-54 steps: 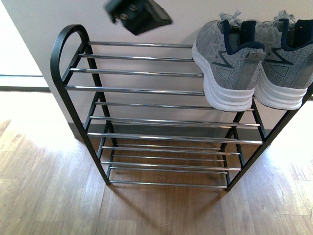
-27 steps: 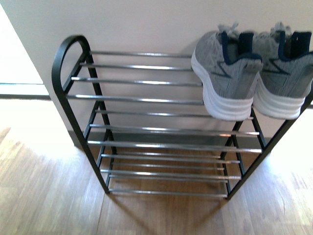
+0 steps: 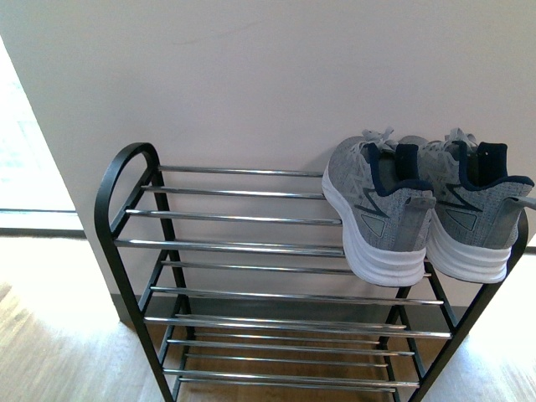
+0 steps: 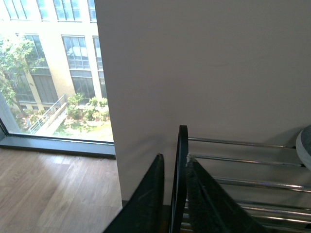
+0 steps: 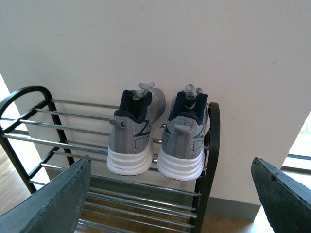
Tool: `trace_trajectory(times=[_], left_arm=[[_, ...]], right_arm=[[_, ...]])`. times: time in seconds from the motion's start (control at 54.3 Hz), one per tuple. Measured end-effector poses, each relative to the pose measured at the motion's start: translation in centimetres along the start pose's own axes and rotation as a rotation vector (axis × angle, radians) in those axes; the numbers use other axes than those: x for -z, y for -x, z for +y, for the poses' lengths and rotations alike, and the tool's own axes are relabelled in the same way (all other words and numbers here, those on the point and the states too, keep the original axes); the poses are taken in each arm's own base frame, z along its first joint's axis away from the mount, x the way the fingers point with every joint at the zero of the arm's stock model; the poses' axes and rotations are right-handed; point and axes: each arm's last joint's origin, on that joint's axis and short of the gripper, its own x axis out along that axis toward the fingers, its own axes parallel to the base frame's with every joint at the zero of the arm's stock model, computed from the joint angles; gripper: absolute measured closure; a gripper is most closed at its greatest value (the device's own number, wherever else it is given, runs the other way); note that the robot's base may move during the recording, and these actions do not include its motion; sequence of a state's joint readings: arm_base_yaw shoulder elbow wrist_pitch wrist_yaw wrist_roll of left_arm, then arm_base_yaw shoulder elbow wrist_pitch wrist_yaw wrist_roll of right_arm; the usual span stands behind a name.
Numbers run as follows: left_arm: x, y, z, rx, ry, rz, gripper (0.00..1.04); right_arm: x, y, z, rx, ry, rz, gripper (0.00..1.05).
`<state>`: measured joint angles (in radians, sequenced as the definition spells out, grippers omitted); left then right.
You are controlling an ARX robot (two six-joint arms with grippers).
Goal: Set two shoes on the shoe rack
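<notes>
Two grey knit sneakers stand side by side, heels toward me, on the right end of the top tier of the black shoe rack (image 3: 117, 188): one shoe (image 3: 374, 209) on the left and the other shoe (image 3: 473, 209) by the right post. The right wrist view shows the same pair (image 5: 133, 133) (image 5: 183, 138) on the shoe rack (image 5: 212, 145). My right gripper (image 5: 170, 194) hangs open well back from the rack, holding nothing. In its own wrist view my left gripper (image 4: 173, 167) is shut and empty, facing the rack's left end frame (image 4: 181, 179). Neither gripper appears in the front view.
A pale wall (image 3: 268, 84) rises directly behind the rack. Wooden floor (image 3: 50, 360) lies below and to the left. A large window (image 4: 48, 73) at floor level is left of the wall. Lower rod tiers (image 3: 285, 322) hold nothing.
The front view has tilted upward, so the rack and shoes sit lower in the picture. The dark gripper seen at the top one second ago has left the view.
</notes>
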<state>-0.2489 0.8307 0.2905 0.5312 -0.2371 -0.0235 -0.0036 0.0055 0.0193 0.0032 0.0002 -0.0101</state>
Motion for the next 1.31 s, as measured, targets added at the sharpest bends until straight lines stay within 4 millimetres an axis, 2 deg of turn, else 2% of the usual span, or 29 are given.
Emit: trace_trajectory(times=[0.055, 0.074, 0.258, 0.535, 0.903, 1.309], left_arm=[[0.7, 0.6, 0.6, -0.002, -0.005, 0.002, 1.03], [0.9, 0.8, 0.7, -0.003, -0.005, 0.001, 1.03], [2.6, 2.5, 2.0, -0.004, -0.010, -0.005, 1.03], [3.9, 4.1, 3.7, -0.017, -0.010, -0.007, 1.03], [5.2, 5.4, 3.7, -0.008, -0.010, -0.017, 1.03], [5.2, 6.2, 3.7, -0.007, -0.011, -0.024, 1.03]], right_arm=[[0.0, 0.0, 0.0, 0.000, 0.000, 0.000, 0.09], [0.0, 0.0, 0.0, 0.000, 0.000, 0.000, 0.09], [0.0, 0.0, 0.0, 0.000, 0.000, 0.000, 0.09], [0.0, 0.0, 0.0, 0.000, 0.000, 0.000, 0.09], [0.0, 0.0, 0.0, 0.000, 0.000, 0.000, 0.09], [0.0, 0.0, 0.0, 0.000, 0.000, 0.000, 0.09]])
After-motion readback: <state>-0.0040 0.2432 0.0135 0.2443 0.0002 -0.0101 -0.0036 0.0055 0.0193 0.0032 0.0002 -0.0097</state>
